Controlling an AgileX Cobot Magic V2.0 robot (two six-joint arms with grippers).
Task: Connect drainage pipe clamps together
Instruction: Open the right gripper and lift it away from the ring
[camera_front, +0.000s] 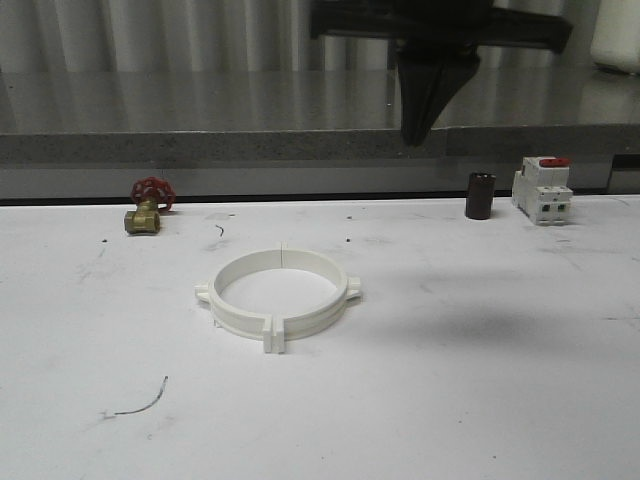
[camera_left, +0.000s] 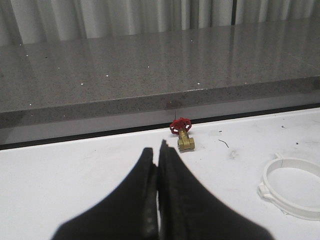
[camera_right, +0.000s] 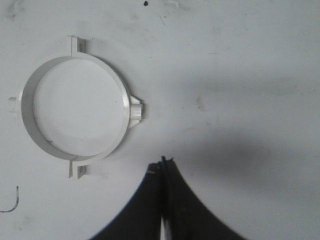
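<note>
The two drainage pipe clamps lie on the white table as one closed ring, the left half (camera_front: 233, 320) meeting the right half (camera_front: 335, 303) at the tabs in front and behind. The ring also appears in the right wrist view (camera_right: 27, 117) and at the edge of the left wrist view (camera_left: 295, 214). My right gripper (camera_front: 416, 138) hangs high above the table, behind and to the right of the ring; it is shut (camera_right: 162, 162) with nothing in it. My left gripper (camera_left: 159, 147) is shut and empty, high over the table left of the ring.
A brass valve with a red handwheel (camera_front: 147, 210) sits at the back left. A black cylinder (camera_front: 480, 195) and a white switch with a red top (camera_front: 542, 188) stand at the back right. A grey stone ledge (camera_front: 200, 130) runs behind the table. A thin wire scrap (camera_front: 145, 400) lies front left.
</note>
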